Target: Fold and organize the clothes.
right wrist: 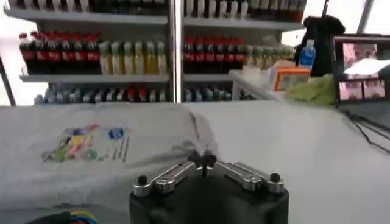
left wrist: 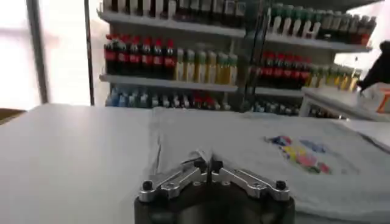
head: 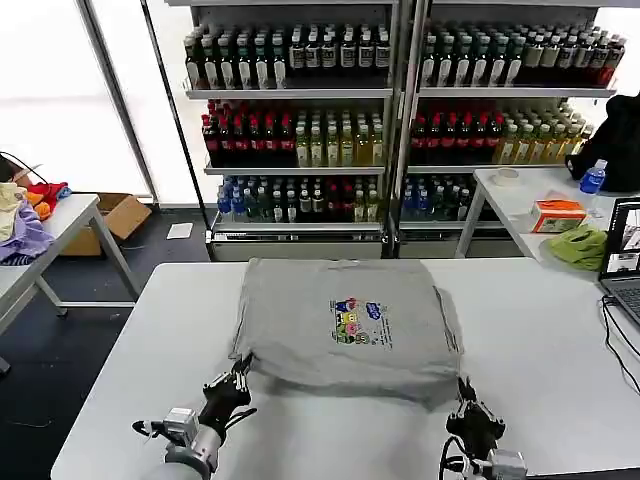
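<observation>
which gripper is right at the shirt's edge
Both: the left gripper's shut fingers sit at the near-left corner of the grey shirt. The right gripper, also shut, sits at the near-right corner.

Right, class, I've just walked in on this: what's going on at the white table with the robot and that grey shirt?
A two-armed robot is folding clothes. A light grey shirt with a small colourful print lies folded into a rough rectangle in the middle of the white table. The left hand sits at the shirt's near left corner and the right hand at its near right corner, both with fingers closed.
</observation>
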